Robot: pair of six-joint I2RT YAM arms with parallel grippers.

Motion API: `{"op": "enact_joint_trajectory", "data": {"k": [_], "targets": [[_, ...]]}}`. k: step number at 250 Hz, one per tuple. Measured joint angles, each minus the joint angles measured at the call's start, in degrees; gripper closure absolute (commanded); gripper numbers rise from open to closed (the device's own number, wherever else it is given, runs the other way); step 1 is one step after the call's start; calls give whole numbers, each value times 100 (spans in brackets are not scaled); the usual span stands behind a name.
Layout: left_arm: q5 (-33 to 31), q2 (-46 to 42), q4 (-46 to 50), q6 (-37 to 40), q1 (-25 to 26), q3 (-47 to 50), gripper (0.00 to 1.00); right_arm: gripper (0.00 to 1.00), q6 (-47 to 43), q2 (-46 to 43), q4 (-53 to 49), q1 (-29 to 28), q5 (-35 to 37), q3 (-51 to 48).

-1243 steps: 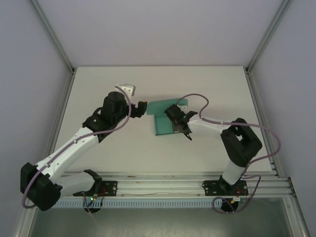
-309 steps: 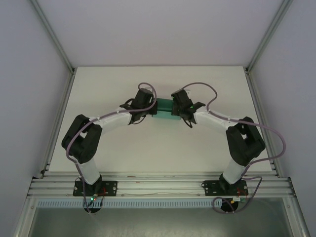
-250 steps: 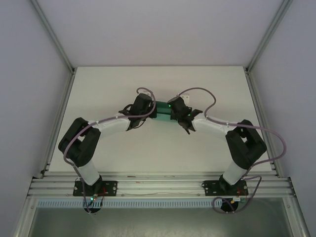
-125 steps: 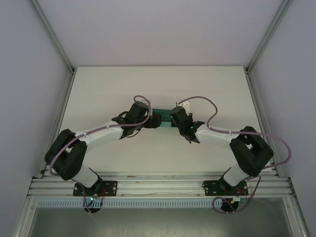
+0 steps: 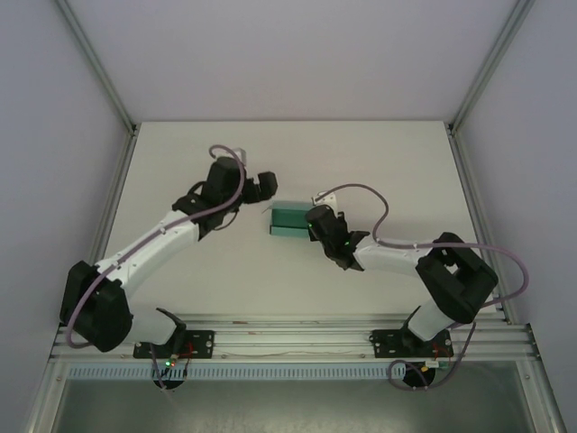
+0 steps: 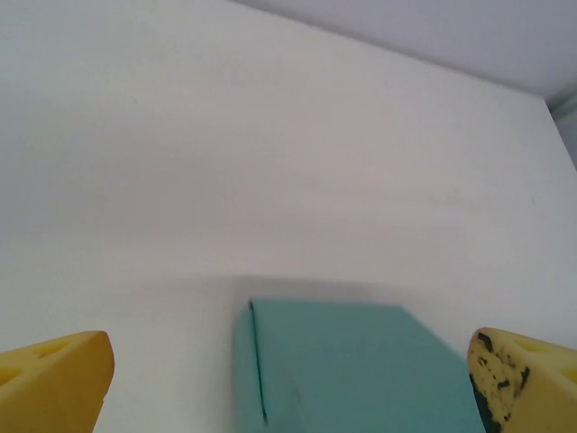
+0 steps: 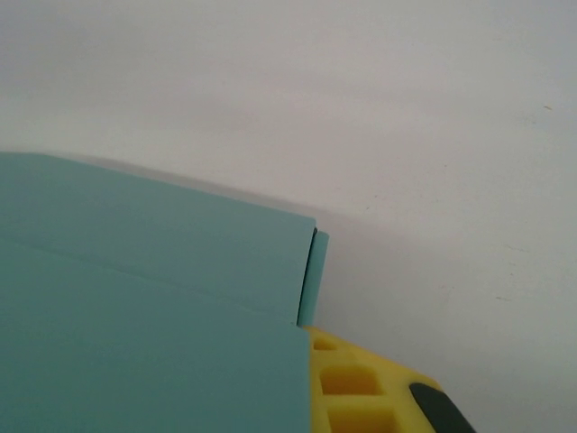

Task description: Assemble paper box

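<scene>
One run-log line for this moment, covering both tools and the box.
box: folded, on table | left tool: open, off box | right tool: shut on box end

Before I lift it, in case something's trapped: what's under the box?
White table shows around the box, and a yellow finger of the right gripper pokes out beneath its edge. The patch directly underneath is covered.

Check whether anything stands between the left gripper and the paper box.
Nothing visible does. The open left gripper hangs just left of the paper box, bare table between them; its wrist view shows the box straight ahead between the yellow fingers. The right gripper sits at the box's opposite end.
</scene>
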State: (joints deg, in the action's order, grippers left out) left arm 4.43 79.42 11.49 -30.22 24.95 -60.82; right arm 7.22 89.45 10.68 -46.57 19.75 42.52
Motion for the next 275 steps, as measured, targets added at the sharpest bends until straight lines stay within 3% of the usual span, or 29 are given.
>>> {"op": "enact_joint_trajectory", "data": {"k": [32, 101, 197, 217, 275], "targets": [[339, 627, -15, 0, -326, -232, 0, 92, -72, 98, 122, -83, 35, -22], [1200, 1711, -17, 26, -337, -313, 3, 89, -188, 133, 533, -223, 155, -365], [2081, 2081, -452, 120, -337, -225, 30, 83, -348, 46, 881, -278, 125, -833], [2186, 2109, -568, 118, -337, -127, 37, 78, -345, -4, 874, -278, 105, -863], [2507, 2262, -1174, -24, -354, 382, 47, 50, -291, -800, 675, -280, -149, -1132]]}}
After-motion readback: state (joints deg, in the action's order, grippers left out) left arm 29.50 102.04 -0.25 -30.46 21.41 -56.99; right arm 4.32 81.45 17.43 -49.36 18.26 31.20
